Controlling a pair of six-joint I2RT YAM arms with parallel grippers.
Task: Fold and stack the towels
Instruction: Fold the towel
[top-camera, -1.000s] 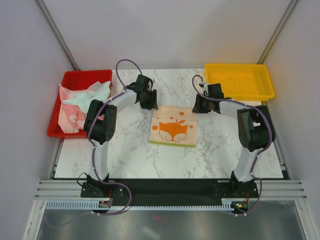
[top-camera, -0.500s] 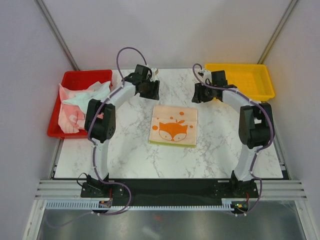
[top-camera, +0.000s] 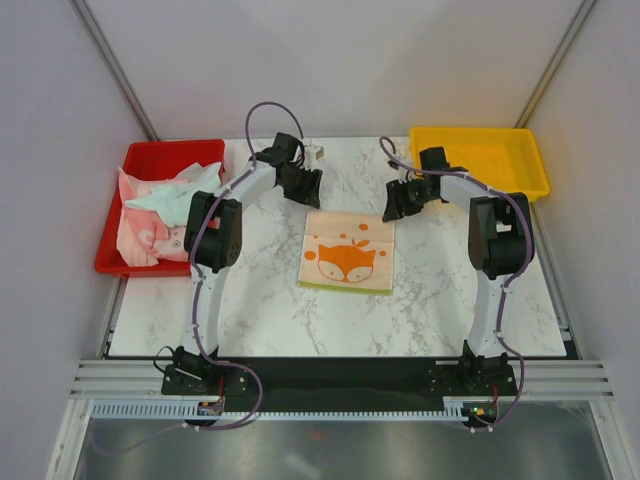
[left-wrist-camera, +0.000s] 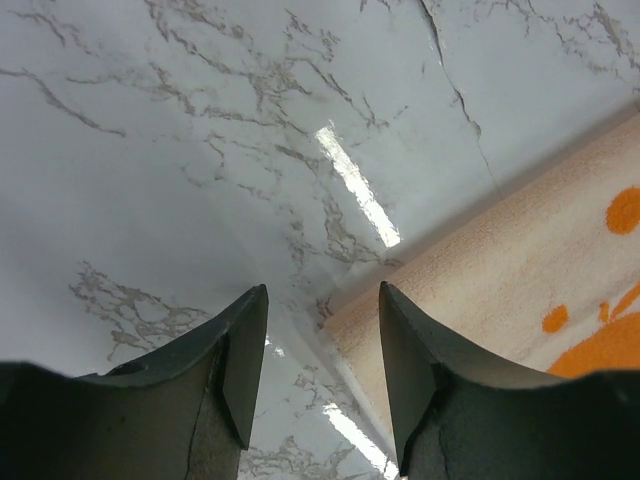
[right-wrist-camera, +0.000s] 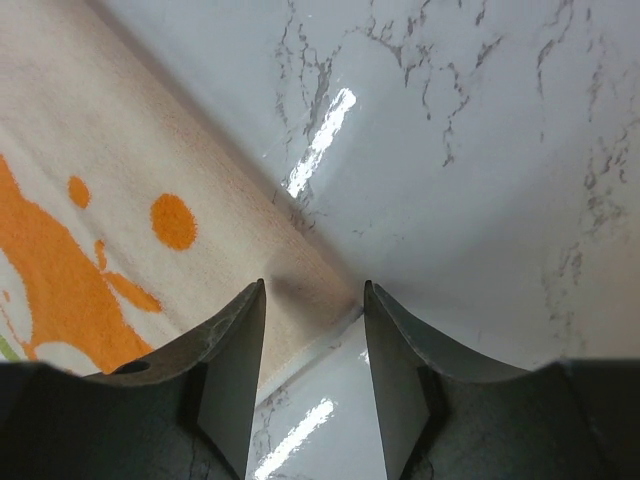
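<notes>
Towel (top-camera: 347, 251) on marble table (top-camera: 250, 290) bears orange fox face (top-camera: 345, 263) and dots.

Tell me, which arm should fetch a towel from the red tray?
Probably left: the left gripper is open on the red tray side, while the right gripper sits beyond the fox towel.

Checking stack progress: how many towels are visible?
3: a folded peach fox-print towel at centre, plus a crumpled mint green towel atop a pink patterned towel in the red plastic tray; others may be hidden underneath.
</notes>
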